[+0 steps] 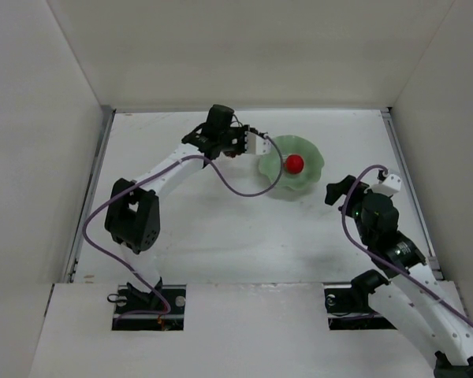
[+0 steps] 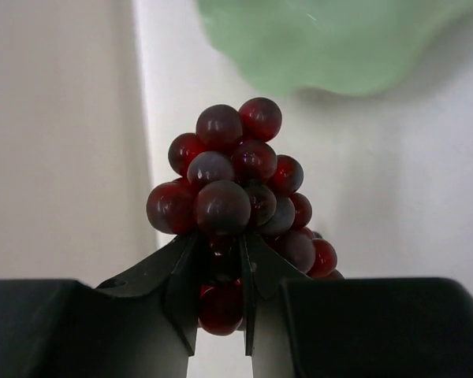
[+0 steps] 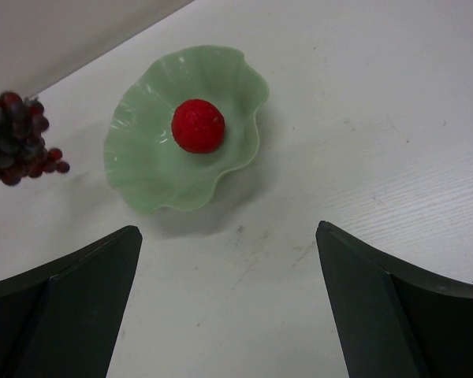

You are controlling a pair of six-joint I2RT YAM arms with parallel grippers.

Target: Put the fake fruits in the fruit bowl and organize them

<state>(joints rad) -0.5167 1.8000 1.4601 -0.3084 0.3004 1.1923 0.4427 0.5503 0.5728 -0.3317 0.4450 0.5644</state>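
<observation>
Just left of the bowl [image 1: 311,161], the left tool [image 2: 221,268] is clamped narrow on a bunch of dark purple-red grapes [image 2: 236,189]. In the left wrist view its two black fingers [image 2: 177,272] pinch the lower end of the bunch, and the rest of the grapes stick out past the fingertips toward the bowl's wavy edge [image 2: 339,47]. Whether the bunch touches the desk [image 1: 221,228] I cannot tell. In the right wrist view the grapes [image 3: 16,138] sit to the left of the bowl [image 3: 142,157], close to its rim but outside it and not touching it.

Inside the bowl lies a small round red fruit [image 1: 296,164], near the middle of the pale green dish [image 3: 198,125].

On the bowl's right and nearer side, the right tool [image 1: 339,193] stands apart from the rim. Its fingers are spread wide [image 3: 229,232], with nothing between them but bare white desk [image 3: 378,118], and they face the bowl.
</observation>
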